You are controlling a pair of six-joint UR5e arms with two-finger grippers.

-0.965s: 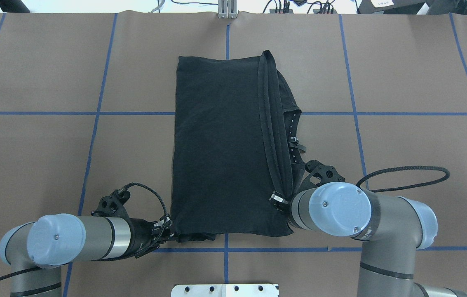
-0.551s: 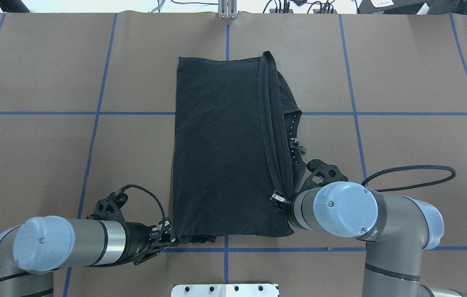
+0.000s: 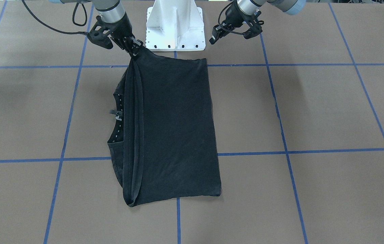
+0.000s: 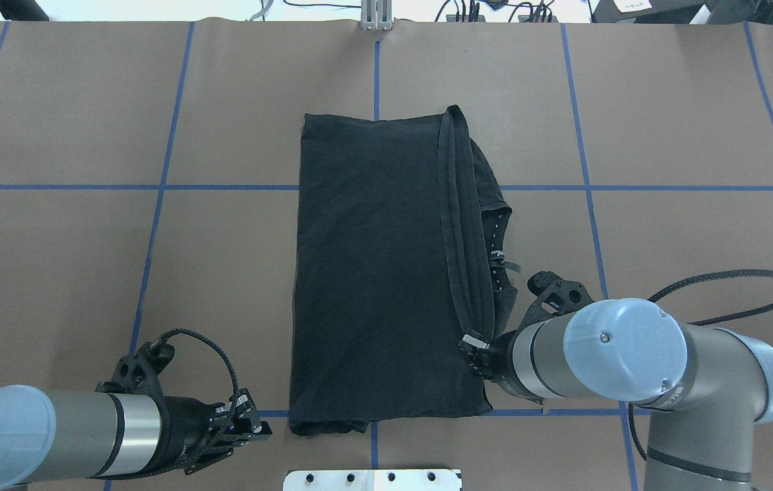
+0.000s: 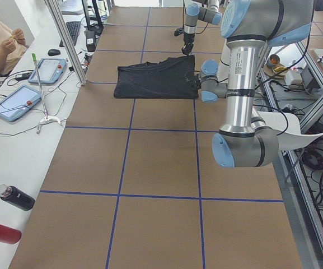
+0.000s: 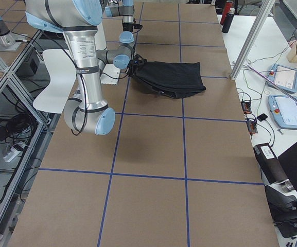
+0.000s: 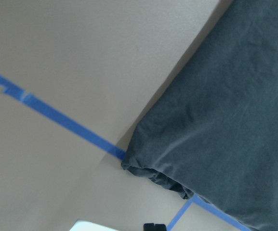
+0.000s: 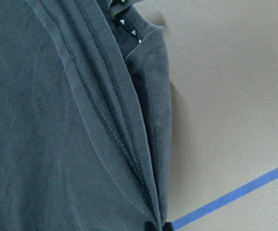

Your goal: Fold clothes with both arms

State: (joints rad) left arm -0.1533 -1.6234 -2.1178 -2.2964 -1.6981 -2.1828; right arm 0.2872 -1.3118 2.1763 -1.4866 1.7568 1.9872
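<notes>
- While clenched, pinches with the right gripper (image 4: 475, 344) the gathered hem corner of the black T-shirt (image 4: 379, 273), just out from the white pedestal base (image 4: 372, 479) on its right-arm side.
- Draws that stitched hem into a narrow doubled ridge running away from the base towards the shirt's far end.
- Lies folded lengthwise into a long plain rectangle on the brown table cover (image 4: 52, 273), straight out from the base, near edge close to it, far edge well away.
- Shows a strip of collar with small white marks and a neck label past the ridge, on the base's right-arm side.
- Hangs with the left gripper (image 4: 250, 417) shut and grasping nothing, beside the base on its left-arm side, near the shirt's closest corner but apart from it.
- In the left wrist view, catches that rumpled corner, touching a blue tape line (image 7: 57, 115).
- In the right wrist view, fills most of the picture with dark cloth and double stitching, down to the pinched point at the bottom edge.
</notes>
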